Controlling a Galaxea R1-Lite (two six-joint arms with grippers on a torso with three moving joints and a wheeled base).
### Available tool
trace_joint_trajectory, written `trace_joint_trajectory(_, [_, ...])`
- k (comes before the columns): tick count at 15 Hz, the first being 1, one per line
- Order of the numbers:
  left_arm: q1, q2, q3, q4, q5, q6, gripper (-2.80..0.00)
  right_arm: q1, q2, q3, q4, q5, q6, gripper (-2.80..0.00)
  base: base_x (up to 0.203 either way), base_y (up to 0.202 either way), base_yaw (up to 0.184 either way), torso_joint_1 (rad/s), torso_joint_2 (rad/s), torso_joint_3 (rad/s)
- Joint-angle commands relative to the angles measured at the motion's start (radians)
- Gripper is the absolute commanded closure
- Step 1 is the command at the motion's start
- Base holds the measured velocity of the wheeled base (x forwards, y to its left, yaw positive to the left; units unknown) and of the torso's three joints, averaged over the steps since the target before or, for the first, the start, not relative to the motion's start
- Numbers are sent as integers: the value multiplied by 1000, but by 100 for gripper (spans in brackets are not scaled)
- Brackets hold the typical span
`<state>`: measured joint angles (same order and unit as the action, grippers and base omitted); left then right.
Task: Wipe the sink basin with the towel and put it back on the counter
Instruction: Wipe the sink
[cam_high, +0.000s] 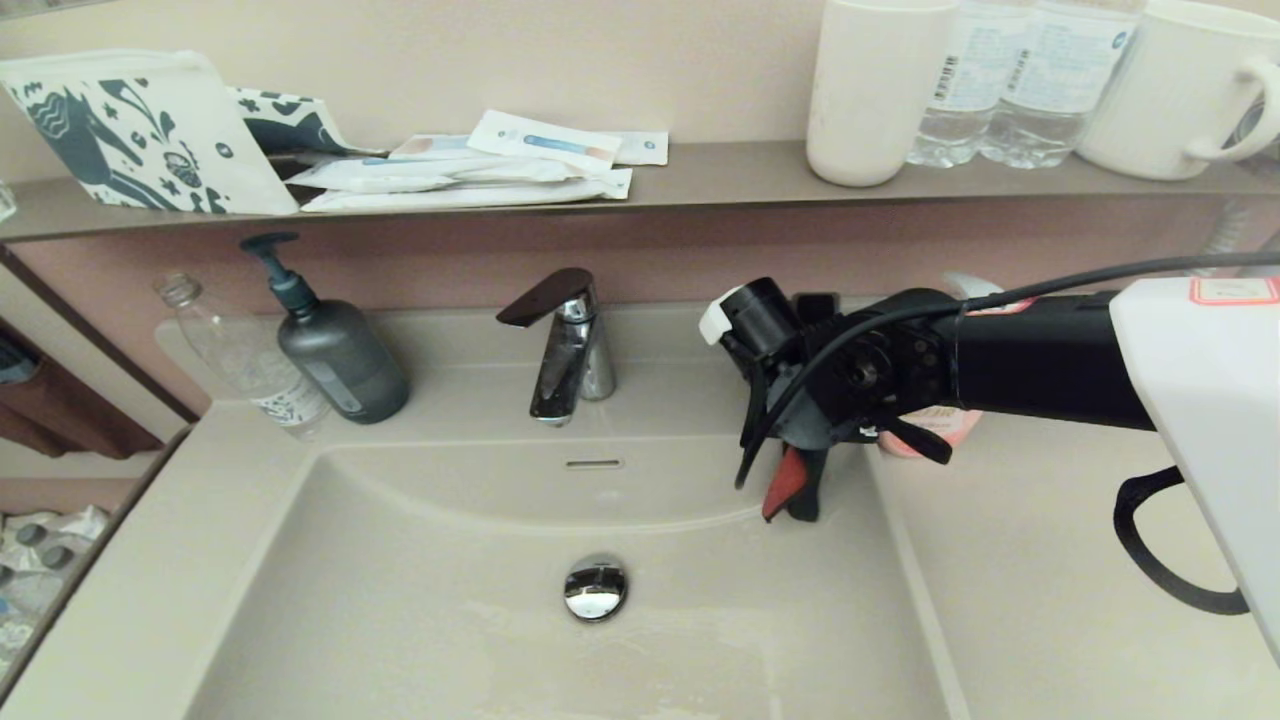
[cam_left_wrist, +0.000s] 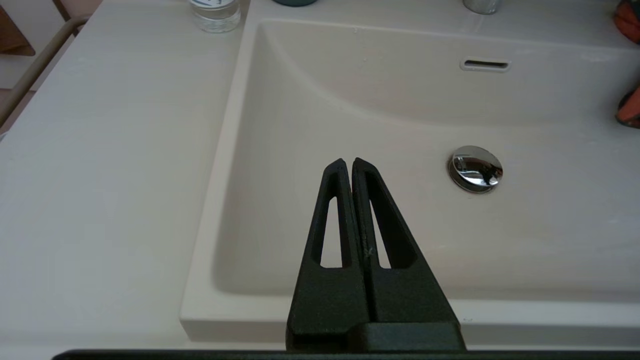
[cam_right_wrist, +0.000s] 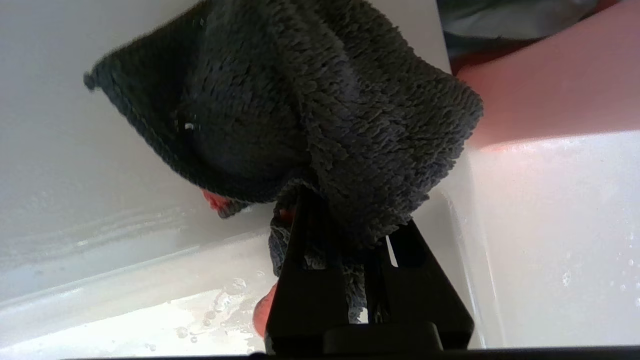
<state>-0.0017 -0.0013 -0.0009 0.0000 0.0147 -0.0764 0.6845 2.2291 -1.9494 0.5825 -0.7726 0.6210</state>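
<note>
The towel (cam_high: 785, 485), charcoal with a coral red face, hangs at the back right corner of the sink basin (cam_high: 450, 600). My right gripper (cam_high: 800, 500) is shut on it, pointing down just inside the basin's right wall. In the right wrist view the towel (cam_right_wrist: 310, 100) bunches over the right gripper (cam_right_wrist: 345, 210) against the pale, wet basin wall. The chrome drain plug (cam_high: 595, 587) and overflow slot (cam_high: 593, 463) lie to the left of it. My left gripper (cam_left_wrist: 348, 161) is shut and empty, over the basin's front left part (cam_left_wrist: 350, 100), beside the counter (cam_left_wrist: 100, 175).
A chrome faucet (cam_high: 565, 340) stands behind the basin, with a grey pump bottle (cam_high: 335, 350) and a clear bottle (cam_high: 250, 360) at the back left. A pink item (cam_high: 935, 425) sits behind my right arm. The brown shelf (cam_high: 700, 170) carries cups, water bottles and packets.
</note>
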Motion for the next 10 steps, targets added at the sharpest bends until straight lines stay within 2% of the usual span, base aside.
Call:
trace_joint_trajectory(1, [0, 1, 0, 0, 0, -1, 0, 1, 0, 11, 3, -5, 5, 0, 0, 0, 0, 0, 0, 0])
trace_joint_trajectory(6, [0, 1, -1, 0, 1, -1, 0, 31, 59, -11, -16, -7, 32, 0, 0, 0, 0, 0, 0, 0])
trace_joint_trajectory(10, [0, 1, 1, 0, -1, 0, 0, 96, 58, -19, -150, 90, 12, 0, 0, 0, 0, 0, 0, 0])
